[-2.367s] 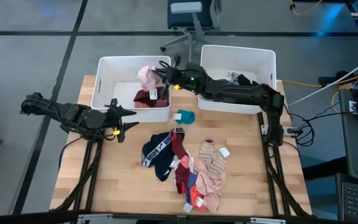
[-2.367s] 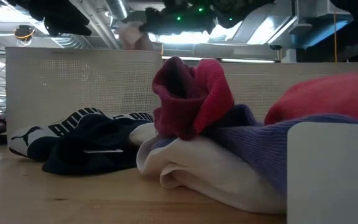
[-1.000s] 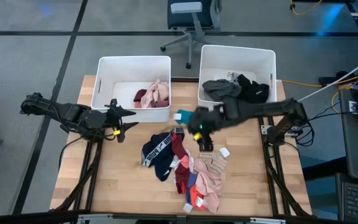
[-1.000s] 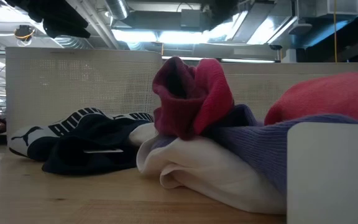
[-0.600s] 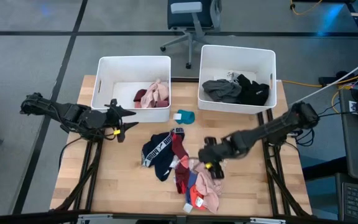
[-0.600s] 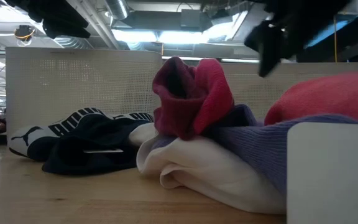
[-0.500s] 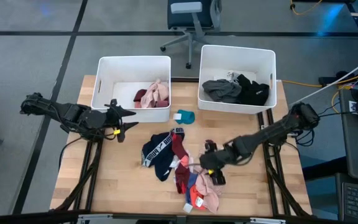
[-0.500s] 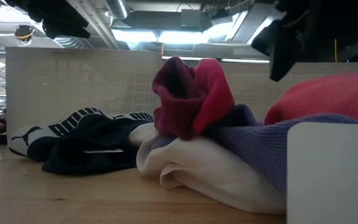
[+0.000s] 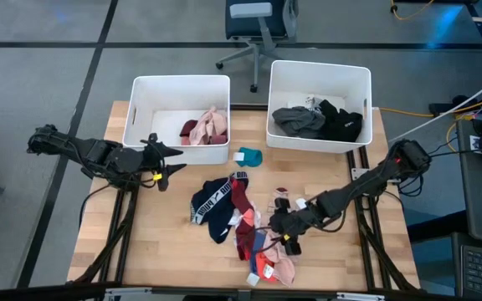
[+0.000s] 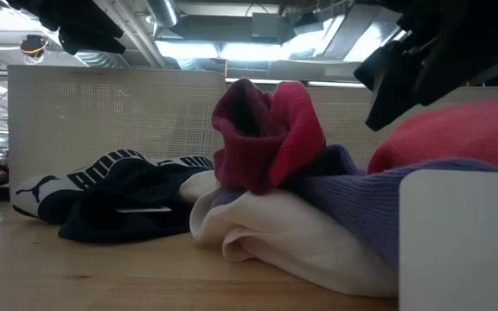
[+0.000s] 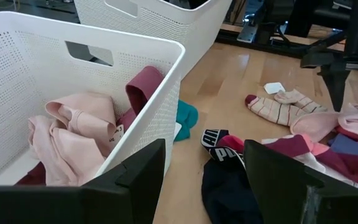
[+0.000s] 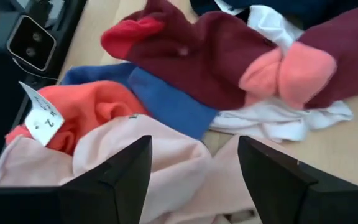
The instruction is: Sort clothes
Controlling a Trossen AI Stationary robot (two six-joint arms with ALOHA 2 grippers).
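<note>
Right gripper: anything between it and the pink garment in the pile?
Nothing visible. The right gripper hangs open directly over the pile, and in its wrist view the pink garment lies uncovered between its fingers, an orange piece beside it. The left gripper waits open near the left bin.

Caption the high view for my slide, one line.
Right gripper open over the clothes pile on the table; left gripper open, waiting beside the left bin.

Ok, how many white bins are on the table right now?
2. The left bin stands at the table's far edge and holds pink and maroon clothes; the right bin beside it holds grey and black clothes. None looks hidden.
</note>
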